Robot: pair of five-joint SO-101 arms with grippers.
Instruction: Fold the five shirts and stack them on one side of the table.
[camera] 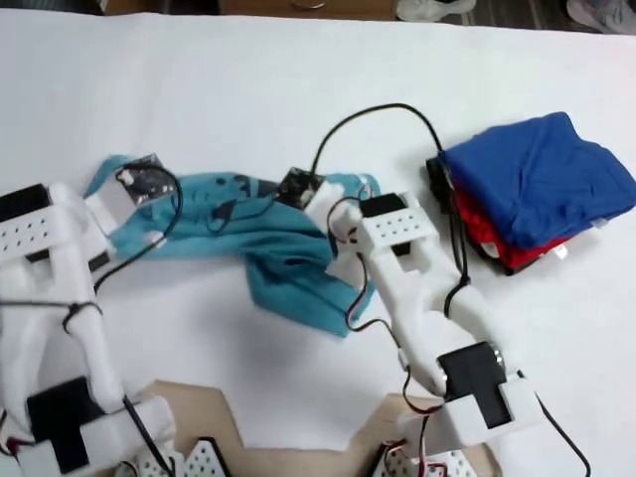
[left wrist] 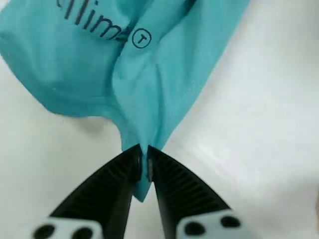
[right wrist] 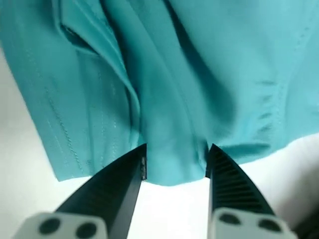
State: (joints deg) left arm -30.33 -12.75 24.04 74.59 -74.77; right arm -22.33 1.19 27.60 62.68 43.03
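Observation:
A teal shirt (camera: pixel 263 248) with dark print lies crumpled across the middle of the white table (camera: pixel 248 89). My left gripper (left wrist: pixel 143 162) is shut on a pinched fold of the teal shirt (left wrist: pixel 149 74) at the shirt's left end, where it sits in the high view (camera: pixel 134 189). My right gripper (right wrist: pixel 175 162) stands open, its two fingers either side of a hem of the teal shirt (right wrist: pixel 164 89); in the high view it sits at the shirt's right end (camera: pixel 316 199). A stack of folded shirts, blue (camera: pixel 542 174) on top of red (camera: pixel 487 234), rests at the right.
Black cables (camera: pixel 397 109) loop from the right arm over the table and near the stack. Cardboard pieces (camera: pixel 199 407) lie under the arm bases at the near edge. Bare tabletop spreads across the far side and the left.

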